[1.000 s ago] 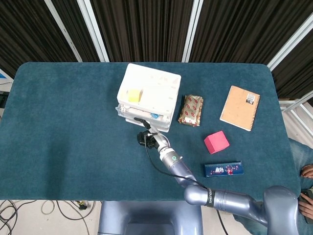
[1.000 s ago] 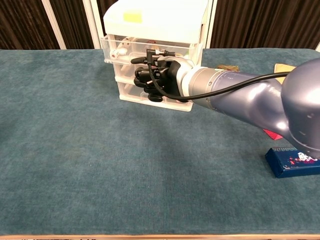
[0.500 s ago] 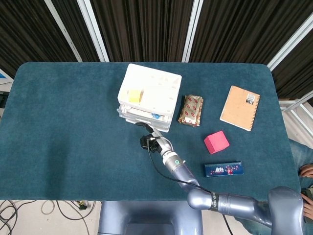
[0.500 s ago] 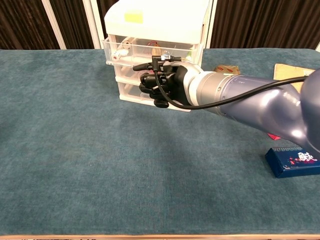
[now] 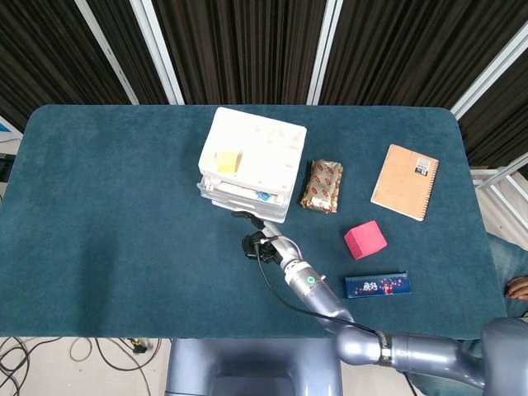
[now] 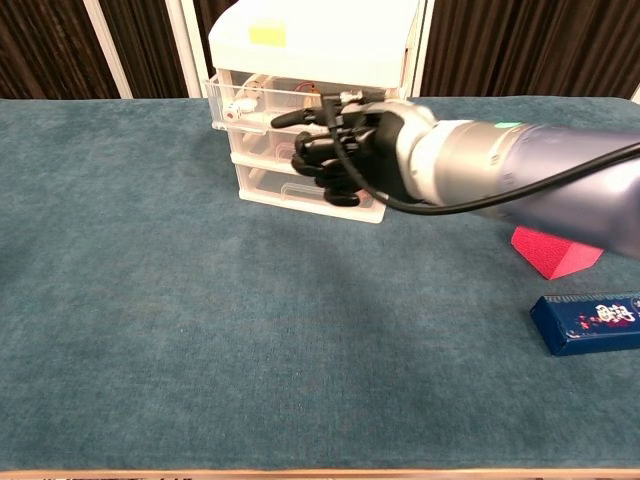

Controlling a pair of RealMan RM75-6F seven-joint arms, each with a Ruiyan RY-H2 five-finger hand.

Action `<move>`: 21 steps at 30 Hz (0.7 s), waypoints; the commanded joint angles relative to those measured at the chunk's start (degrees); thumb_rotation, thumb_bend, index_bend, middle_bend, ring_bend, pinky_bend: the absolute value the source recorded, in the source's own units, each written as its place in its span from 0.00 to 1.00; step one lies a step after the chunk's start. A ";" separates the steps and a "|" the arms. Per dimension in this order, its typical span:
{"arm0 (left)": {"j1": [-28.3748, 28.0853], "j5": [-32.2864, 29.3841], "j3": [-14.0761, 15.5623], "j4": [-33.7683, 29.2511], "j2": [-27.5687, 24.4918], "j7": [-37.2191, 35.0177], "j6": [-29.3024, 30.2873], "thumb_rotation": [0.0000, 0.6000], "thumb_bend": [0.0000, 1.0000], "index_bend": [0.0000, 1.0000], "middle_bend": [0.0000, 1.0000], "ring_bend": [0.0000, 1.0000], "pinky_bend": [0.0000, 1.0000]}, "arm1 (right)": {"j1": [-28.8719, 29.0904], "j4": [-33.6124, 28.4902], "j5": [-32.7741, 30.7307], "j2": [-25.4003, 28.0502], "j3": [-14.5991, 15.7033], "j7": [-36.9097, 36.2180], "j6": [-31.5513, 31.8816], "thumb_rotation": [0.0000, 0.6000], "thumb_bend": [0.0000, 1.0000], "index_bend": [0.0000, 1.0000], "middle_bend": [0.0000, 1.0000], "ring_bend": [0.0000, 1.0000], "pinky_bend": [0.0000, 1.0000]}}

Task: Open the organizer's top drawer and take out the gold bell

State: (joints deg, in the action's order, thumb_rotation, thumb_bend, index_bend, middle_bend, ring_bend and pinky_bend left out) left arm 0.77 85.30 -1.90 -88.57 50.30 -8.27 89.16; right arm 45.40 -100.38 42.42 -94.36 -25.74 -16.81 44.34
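The white organizer (image 5: 252, 153) with clear drawers stands at the table's middle back, also in the chest view as the organizer (image 6: 300, 45). Its top drawer (image 6: 250, 100) sticks out slightly, with small items showing through its clear front. I cannot pick out the gold bell. My right hand (image 5: 257, 244) hovers just in front of the drawers, seen as the right hand (image 6: 340, 160) in the chest view. Its fingers are curled in, and one finger (image 6: 290, 118) stretches out along the top drawer's front. Whether that finger touches the drawer is unclear. My left hand is out of sight.
Right of the organizer lies a gold and red packet (image 5: 322, 186), and further right a brown notebook (image 5: 404, 181). A pink block (image 5: 365, 239) and a blue box (image 5: 377, 285) sit at the front right, near my right arm.
My right hand has drawn back from the organizer's front toward me and slightly to the right. The organizer and its drawers look almost the same.
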 commanded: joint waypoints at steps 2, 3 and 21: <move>0.02 -0.04 -0.01 0.03 0.04 0.05 0.03 1.00 0.24 0.13 0.00 0.00 0.00 | -0.76 -3.45 0.37 4.21 0.94 2.39 -0.36 1.00 0.64 0.17 0.84 0.98 0.90; 0.02 -0.08 -0.03 0.04 0.05 0.06 0.02 1.00 0.24 0.13 0.00 0.00 0.00 | -0.84 -4.67 0.41 5.93 1.09 3.39 -0.35 1.00 0.60 0.17 0.84 0.98 0.90; -0.14 -0.17 0.06 -0.45 0.04 0.48 -0.44 1.00 0.24 0.13 0.00 0.00 0.00 | 12.02 -12.11 -23.30 24.26 2.01 20.37 0.81 1.00 0.86 0.12 0.87 1.00 0.95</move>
State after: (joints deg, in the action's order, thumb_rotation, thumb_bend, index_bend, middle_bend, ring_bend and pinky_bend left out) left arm 0.63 85.14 -1.84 -89.02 50.33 -7.78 88.72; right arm 54.30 -112.47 22.87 -71.60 -24.54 0.89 45.05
